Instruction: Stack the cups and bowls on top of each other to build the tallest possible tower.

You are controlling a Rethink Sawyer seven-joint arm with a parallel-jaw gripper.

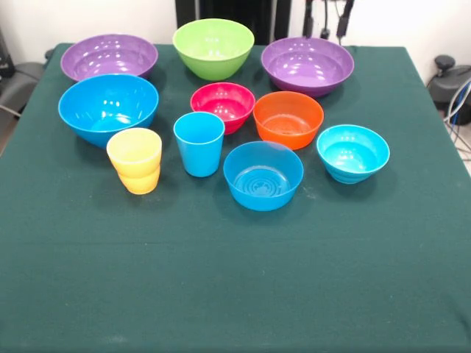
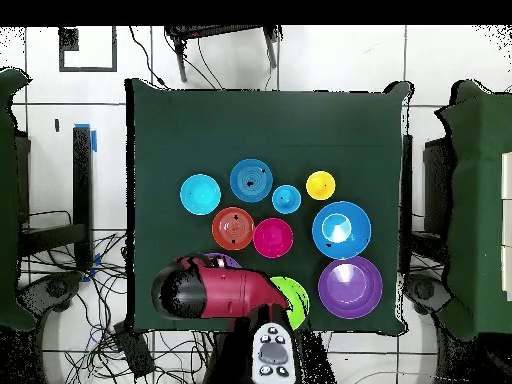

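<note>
All cups and bowls stand apart and upright on the green cloth. The sky-blue cup [image 1: 199,143] [image 2: 286,199] and the yellow cup [image 1: 135,159] [image 2: 320,185] stand side by side. Around them are a large blue bowl [image 1: 108,108], a mid blue bowl [image 1: 263,175], a small light-blue bowl [image 1: 352,152], a pink-red bowl [image 1: 222,105], an orange bowl [image 1: 288,119], a lime bowl [image 1: 213,48] and two purple bowls [image 1: 109,56] [image 1: 307,66]. No tower stands. My gripper [image 1: 326,20] shows only as dark tips at the top edge, above the right purple bowl.
In the overhead view my red and black arm [image 2: 215,290] lies over the table edge at the robot's side, covering one purple bowl and part of the lime bowl [image 2: 295,298]. The green table [image 1: 235,279] stretches wide in front of the bowls. Cables lie on the floor around it.
</note>
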